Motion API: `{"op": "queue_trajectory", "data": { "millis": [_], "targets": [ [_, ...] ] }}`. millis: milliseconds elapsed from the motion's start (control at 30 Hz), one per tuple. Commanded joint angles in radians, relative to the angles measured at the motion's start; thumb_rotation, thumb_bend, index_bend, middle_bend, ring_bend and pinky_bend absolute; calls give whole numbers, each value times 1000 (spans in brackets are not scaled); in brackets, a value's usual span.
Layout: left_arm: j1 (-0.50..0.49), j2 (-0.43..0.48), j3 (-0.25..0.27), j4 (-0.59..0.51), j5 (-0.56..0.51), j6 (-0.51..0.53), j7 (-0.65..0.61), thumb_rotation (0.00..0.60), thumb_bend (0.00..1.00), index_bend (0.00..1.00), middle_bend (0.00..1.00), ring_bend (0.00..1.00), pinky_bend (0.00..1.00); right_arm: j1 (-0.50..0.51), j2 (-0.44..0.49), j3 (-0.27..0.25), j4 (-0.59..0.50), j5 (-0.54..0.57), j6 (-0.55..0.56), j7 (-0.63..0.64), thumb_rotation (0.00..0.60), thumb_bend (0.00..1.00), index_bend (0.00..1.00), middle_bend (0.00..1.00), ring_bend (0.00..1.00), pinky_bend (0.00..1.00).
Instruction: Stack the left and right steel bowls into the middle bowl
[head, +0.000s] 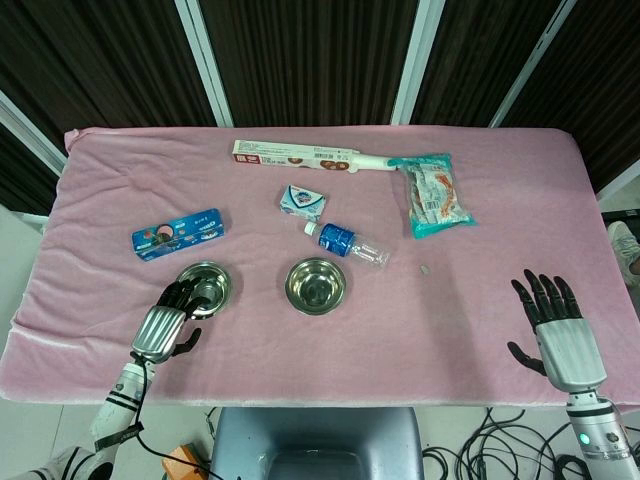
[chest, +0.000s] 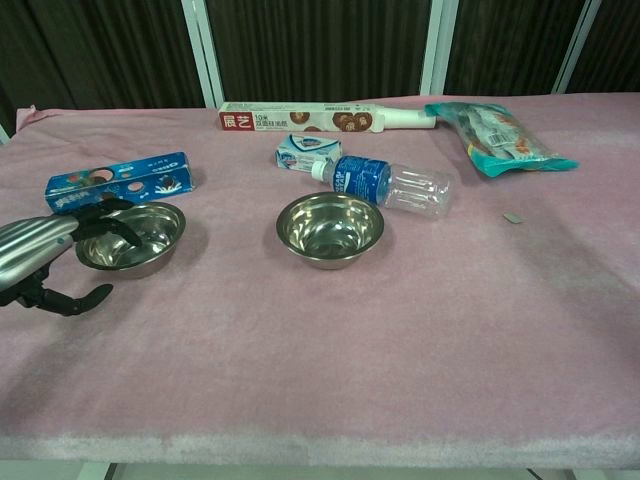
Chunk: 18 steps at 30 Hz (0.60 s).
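Note:
Two steel bowls show on the pink cloth. The left bowl (head: 203, 288) (chest: 135, 238) stands upright, and the middle bowl (head: 316, 285) (chest: 330, 228) sits to its right, apart from it. My left hand (head: 165, 320) (chest: 45, 255) is at the left bowl's near-left side. Its fingers (chest: 108, 215) reach over that rim while the thumb hangs apart below, gripping nothing. My right hand (head: 556, 330) hovers at the table's front right with its fingers spread and empty. It is outside the chest view.
Behind the left bowl lies a blue cookie box (head: 177, 233) (chest: 118, 184). A water bottle (head: 352, 246) (chest: 390, 184) lies just behind the middle bowl. Farther back are a small box (head: 303, 202), a long box (head: 300, 155) and a snack bag (head: 436, 195).

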Motion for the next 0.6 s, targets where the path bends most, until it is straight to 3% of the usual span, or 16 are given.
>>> {"op": "queue_trajectory", "data": {
  "millis": [33, 300, 600],
  "targets": [
    [-8, -19, -4, 29, -8, -4, 3, 600, 415, 327, 6, 0, 80, -4, 2, 2, 1, 0, 0, 6, 600, 316, 37, 0, 0, 0],
    [-39, -137, -24, 228, -5, 30, -97, 600, 445, 594, 141, 22, 97, -35, 21, 8, -6, -34, 15, 36, 600, 316, 39, 0, 0, 0],
    [-75, -236, -40, 385, 19, 104, -215, 600, 515, 715, 237, 90, 126, -62, 38, 24, -15, -46, 19, 44, 600, 316, 38, 0, 0, 0]
  ]
}}
